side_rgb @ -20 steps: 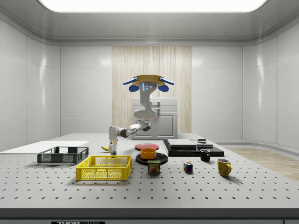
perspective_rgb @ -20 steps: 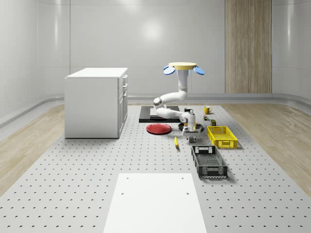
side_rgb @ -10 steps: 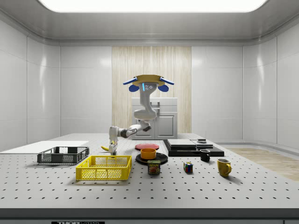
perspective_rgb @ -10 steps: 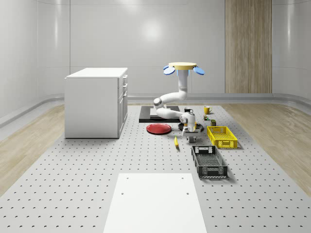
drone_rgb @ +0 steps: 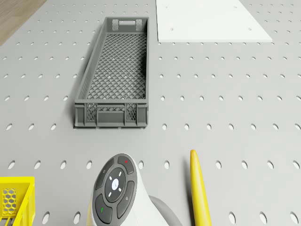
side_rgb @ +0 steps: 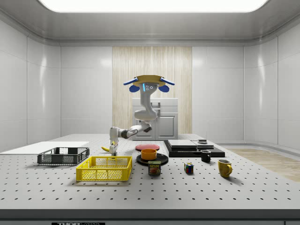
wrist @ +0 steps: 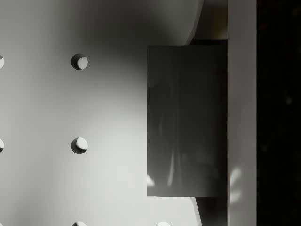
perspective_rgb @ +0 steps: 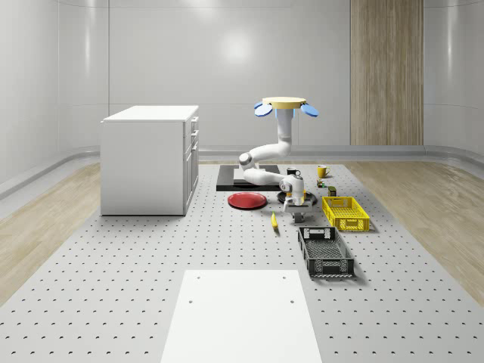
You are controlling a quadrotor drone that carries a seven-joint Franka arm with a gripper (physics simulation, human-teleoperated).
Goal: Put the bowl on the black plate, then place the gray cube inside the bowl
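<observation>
The gripper (side_rgb: 113,151) hangs low over the perforated table (perspective_rgb: 113,302) just past the gray crate (perspective_rgb: 325,250), apparently around the gray cube (wrist: 186,117); its grip cannot be judged. Farther in, the orange bowl (side_rgb: 149,153) sits on the black plate (side_rgb: 161,160). The drone (perspective_rgb: 285,105) hovers above the table's far part.

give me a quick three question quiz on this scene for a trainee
1. True or false: the orange bowl rests on the black plate.
2. The hand hangs low over the table beside: A the banana, B the yellow mug, C the white cabinet.
3. What colour is the other plate, at the black plate's left in the whole-scene view?

Key: 1 true; 2 A; 3 red.
</observation>
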